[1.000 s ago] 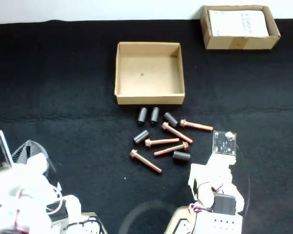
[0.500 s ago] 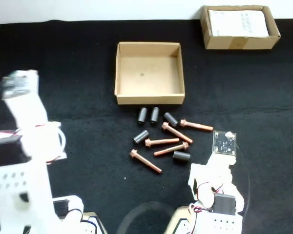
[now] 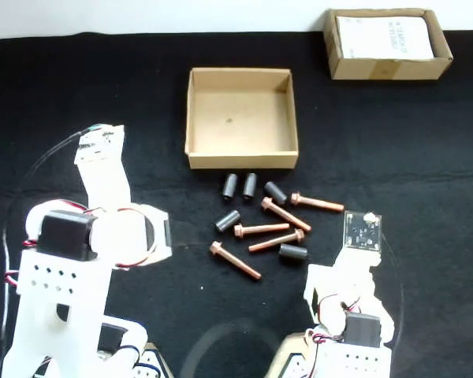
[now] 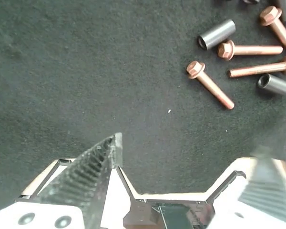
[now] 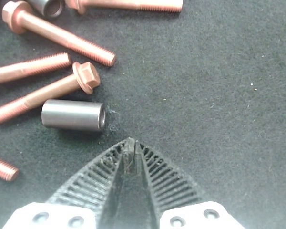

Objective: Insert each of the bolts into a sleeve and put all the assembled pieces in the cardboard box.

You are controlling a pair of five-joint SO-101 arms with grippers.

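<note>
Left gripper [image 4: 188,148], jaws spread wide, hovers over the mat [image 4: 62,57] near 1 bolt [image 4: 212,86]; right gripper [image 5: 128,145], pinched shut and empty, sits beside a sleeve [image 5: 72,115]. 5 bolts [image 3: 260,229] and 5 sleeves [image 3: 230,185] lie loose before the cardboard box [image 3: 240,161]; a glancing pinch could roll them apart.

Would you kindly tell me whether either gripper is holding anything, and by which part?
Nothing is held: the left gripper is open and empty; the right gripper is shut on nothing, near a sleeve.

This looks like a robotics lab bench: a black cloth-covered table [image 3: 102,79] carries white plastic robot arms [image 3: 59,291] with exposed black servo motors [image 3: 65,234].
</note>
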